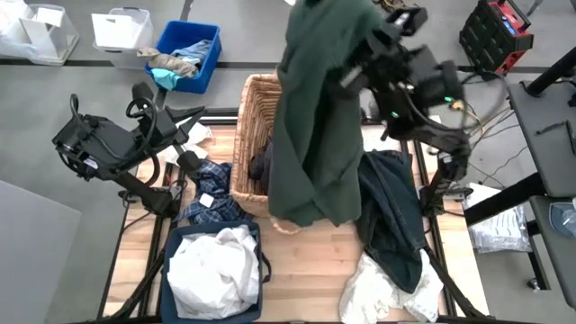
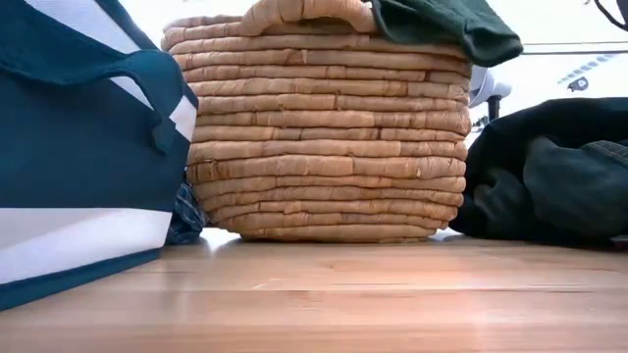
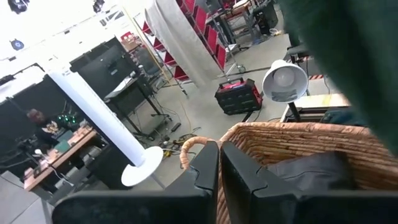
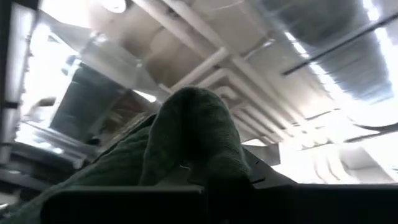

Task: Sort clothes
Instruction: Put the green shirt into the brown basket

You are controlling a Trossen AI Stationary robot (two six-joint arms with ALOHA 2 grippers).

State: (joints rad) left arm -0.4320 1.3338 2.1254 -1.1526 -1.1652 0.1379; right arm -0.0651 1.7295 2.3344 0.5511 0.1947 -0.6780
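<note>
A dark green garment (image 1: 315,117) hangs over the wicker basket (image 1: 252,117), with my raised right gripper (image 1: 358,56) shut on it; part of it drapes on the basket's rim (image 2: 451,25). Inside the basket lies a black garment (image 3: 311,171). A plaid garment (image 1: 211,193) rests on the table left of the basket. White clothes (image 1: 216,270) fill the blue tote (image 1: 256,261). A dark pile (image 1: 391,211) and a white garment (image 1: 387,288) lie at the right. My left gripper (image 1: 191,126) stands shut, holding nothing, left of the basket. My right gripper pinches a bunched fold of the green garment (image 4: 193,130) between its two fingers, which slant upward. Several layers stick out past the fingertips. The rest hangs slack below the gripper, and its lower part lies on the basket's rim (image 2: 446,29).
Beyond the table's far edge stand a blue bin with rags (image 1: 184,56) and white bins (image 1: 121,27). A lamp (image 3: 285,81) stands behind the basket. A bare strip of wood (image 1: 310,270) lies between the tote and the white garment.
</note>
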